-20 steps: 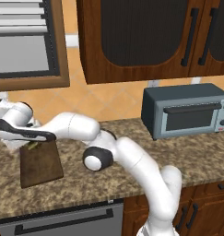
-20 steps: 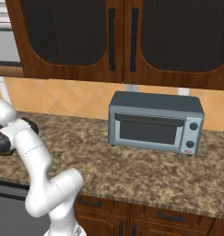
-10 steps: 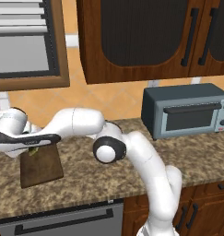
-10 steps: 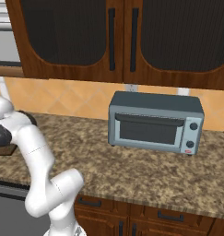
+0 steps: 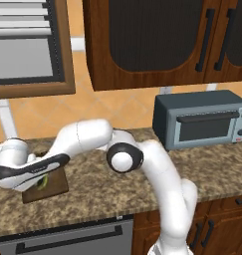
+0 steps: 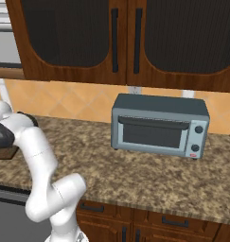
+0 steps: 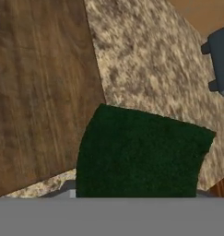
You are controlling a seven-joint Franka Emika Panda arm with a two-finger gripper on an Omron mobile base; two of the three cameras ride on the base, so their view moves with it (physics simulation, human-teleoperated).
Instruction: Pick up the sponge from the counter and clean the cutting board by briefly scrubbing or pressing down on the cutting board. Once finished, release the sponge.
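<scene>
The dark green sponge (image 7: 141, 152) sits close in the hand view, overlapping the lower right edge of the dark brown cutting board (image 7: 39, 83) and the speckled counter (image 7: 150, 55). My gripper (image 5: 41, 178) is shut on the sponge (image 5: 43, 183), of which a yellowish-green sliver peeks out under the white hand. The hand hangs low over the cutting board (image 5: 53, 188) at the far left of the counter (image 5: 107, 199). My fingers are hidden behind the sponge. I cannot tell whether the sponge touches the board.
A grey toaster oven (image 5: 199, 119) stands on the counter to the right, also seen as toaster oven (image 6: 159, 125). Dark wood cabinets (image 6: 121, 38) hang above. A metal-fronted appliance (image 5: 67, 239) sits below the counter's front edge.
The hand has come down and nearer to the counter's front over the cutting board with the sponge still in it. The elbow has swung right.
</scene>
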